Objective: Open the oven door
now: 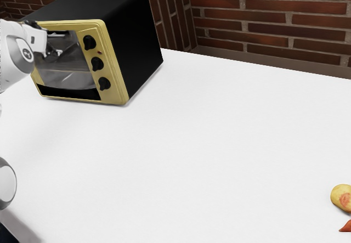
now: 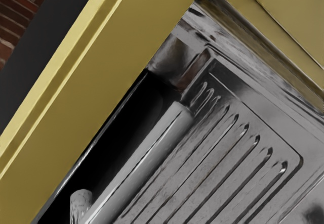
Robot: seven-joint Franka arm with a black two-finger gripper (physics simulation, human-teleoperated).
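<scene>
The oven (image 1: pixel 116 62) has a gold front and a black body and stands upright at the exterior view's upper left. My gripper (image 1: pixel 54 51) is at the upper part of its glass door (image 1: pixel 67 77), close to a dark bar along the top. From the wrist view, a grey rounded bar (image 2: pixel 147 158) runs beside a black strip, inside the oven's gold frame (image 2: pixel 91 102). Ribbed metal (image 2: pixel 217 153) lies on the bar's other side. Whether the bar is touched, and whether the door stands ajar, I cannot tell.
Three black knobs (image 1: pixel 97 63) line the oven front beside the door. A white table (image 1: pixel 208 144) extends toward the exterior view's right, where a yellowish potato-like item (image 1: pixel 342 197) and an orange-red piece (image 1: pixel 346 227) lie at the edge. Brick walls (image 1: pixel 274 21) stand behind.
</scene>
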